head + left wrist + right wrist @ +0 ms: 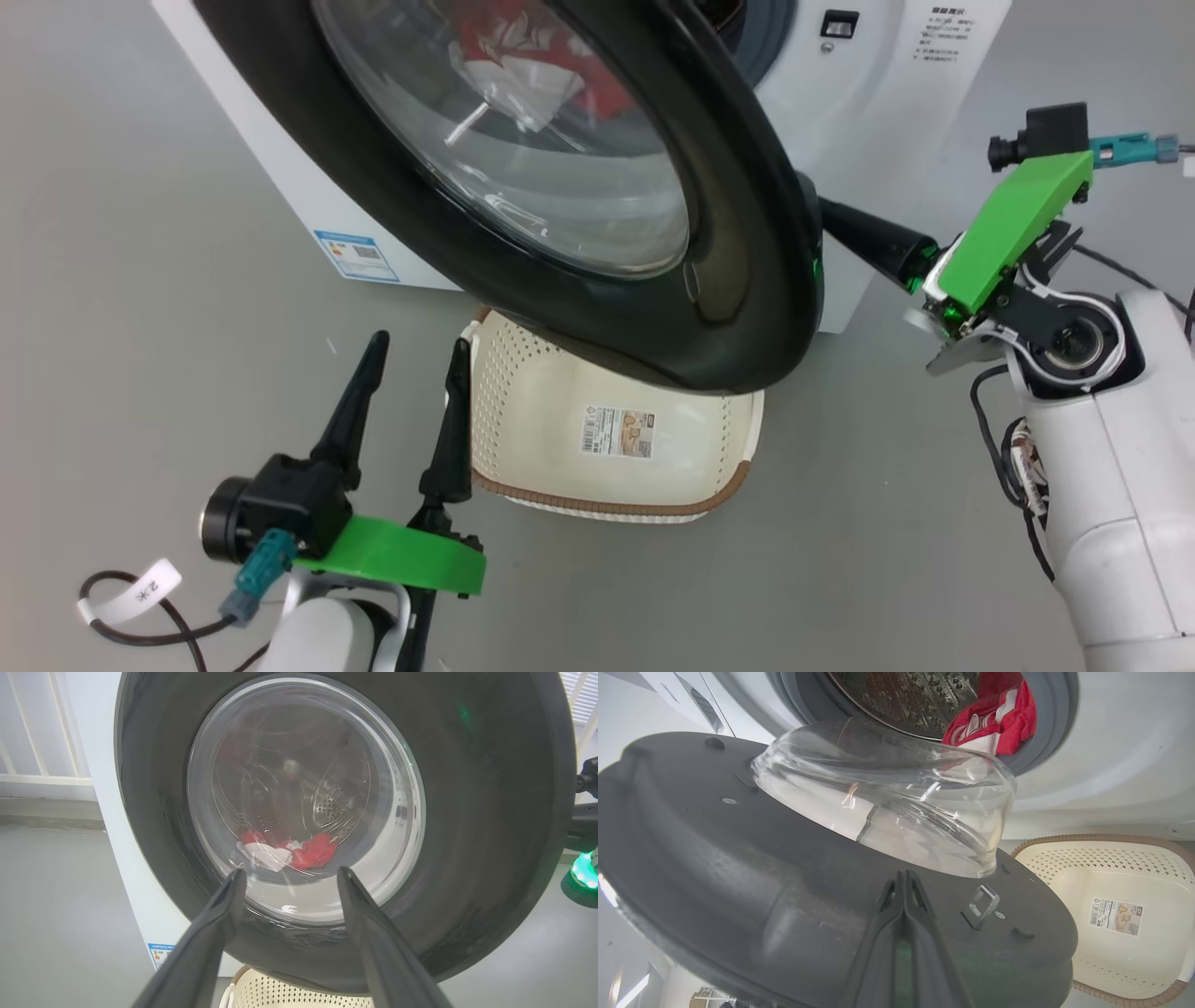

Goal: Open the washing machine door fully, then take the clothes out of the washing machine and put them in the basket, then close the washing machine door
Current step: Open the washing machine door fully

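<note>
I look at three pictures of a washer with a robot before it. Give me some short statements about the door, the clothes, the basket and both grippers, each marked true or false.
1. The clothes lie inside the washing machine. True.
2. The basket holds the clothes. False: it has only a sticker inside.
3. The left gripper grips the door. False: it is open, apart from the door, holding nothing.
4. The right gripper is shut, its fingers at the door's inner side. True.
5. The door is closed. False: it stands partly open.
</note>
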`<state>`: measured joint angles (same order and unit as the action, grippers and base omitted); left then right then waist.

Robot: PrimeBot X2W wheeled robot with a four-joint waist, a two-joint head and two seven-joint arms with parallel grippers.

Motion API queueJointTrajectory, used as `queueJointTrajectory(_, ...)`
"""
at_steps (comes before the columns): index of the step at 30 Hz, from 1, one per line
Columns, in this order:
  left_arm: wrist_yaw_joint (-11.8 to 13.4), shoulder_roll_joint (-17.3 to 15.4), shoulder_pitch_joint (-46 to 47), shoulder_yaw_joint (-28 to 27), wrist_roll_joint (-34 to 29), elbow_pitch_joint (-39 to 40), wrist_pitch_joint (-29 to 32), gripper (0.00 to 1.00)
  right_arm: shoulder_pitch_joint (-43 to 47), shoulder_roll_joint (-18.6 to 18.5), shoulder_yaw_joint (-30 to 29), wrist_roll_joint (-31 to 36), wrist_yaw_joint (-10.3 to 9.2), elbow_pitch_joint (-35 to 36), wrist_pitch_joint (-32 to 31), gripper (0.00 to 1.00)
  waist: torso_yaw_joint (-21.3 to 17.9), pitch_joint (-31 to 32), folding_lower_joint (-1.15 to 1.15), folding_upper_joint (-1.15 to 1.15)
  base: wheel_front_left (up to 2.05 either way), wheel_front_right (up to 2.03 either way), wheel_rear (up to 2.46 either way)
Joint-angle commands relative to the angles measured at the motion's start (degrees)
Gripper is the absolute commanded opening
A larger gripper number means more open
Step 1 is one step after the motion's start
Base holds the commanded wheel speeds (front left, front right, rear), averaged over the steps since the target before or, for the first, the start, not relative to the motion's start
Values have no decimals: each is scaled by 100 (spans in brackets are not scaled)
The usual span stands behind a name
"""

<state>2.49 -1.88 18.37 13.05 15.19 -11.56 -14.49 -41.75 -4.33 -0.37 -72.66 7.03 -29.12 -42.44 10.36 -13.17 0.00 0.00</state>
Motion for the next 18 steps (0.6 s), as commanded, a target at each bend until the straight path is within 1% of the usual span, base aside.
queueJointTrajectory(1,-2,-99,-37,-202,-40,143,-51,100,80,142,193,-142,46,277,-58,0,74,86,0,0,0,0,0)
queueJointTrajectory(11,-26,-99,-194,-253,-47,155,-51,100,435,145,506,-388,46,538,-102,0,249,296,0,0,0,0,0)
queueJointTrajectory(18,-13,-99,-258,-290,-34,184,-51,100,659,145,747,-490,46,855,-217,0,346,382,0,0,0,0,0)
